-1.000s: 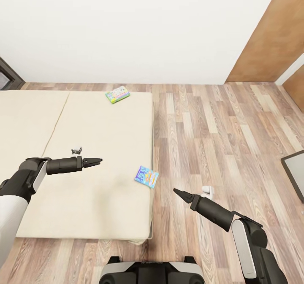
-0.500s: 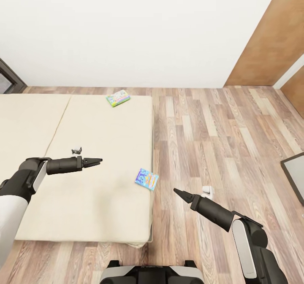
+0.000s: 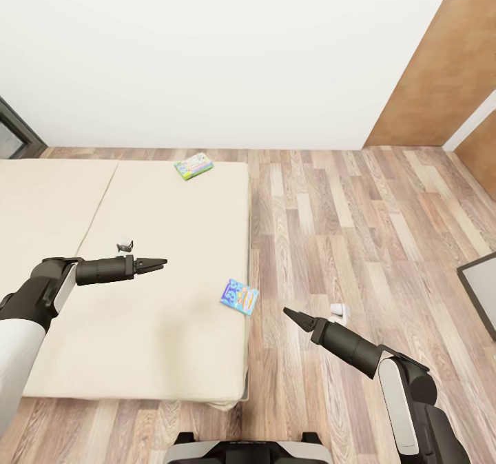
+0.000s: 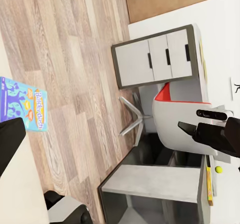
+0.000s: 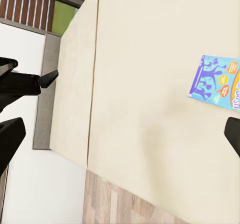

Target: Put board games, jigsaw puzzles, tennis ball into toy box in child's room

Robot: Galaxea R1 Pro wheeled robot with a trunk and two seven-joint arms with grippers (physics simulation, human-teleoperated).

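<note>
On the bed [image 3: 138, 326], a thin, stiff blue board game [image 3: 240, 296] lies at the edge, likely light; grip its overhanging rim. Both the left end effector [image 3: 160, 263] and right end effector [image 3: 289, 313] are wide open, holding nothing.

The bed [image 3: 138, 291] runs off the head view's left edge, so its headboard end is cut off. A grey panel [image 3: 482, 288] at the right edge is only partly in frame. The green game [image 3: 193, 167] is too small for its cover to be read. In the left wrist view, the blue game [image 4: 22, 104] is cut by the picture's edge, and a small yellow ball [image 4: 218, 169] on the table [image 4: 202, 59] is barely a dot. In the right wrist view, the blue game's far end leaves the frame.
</note>
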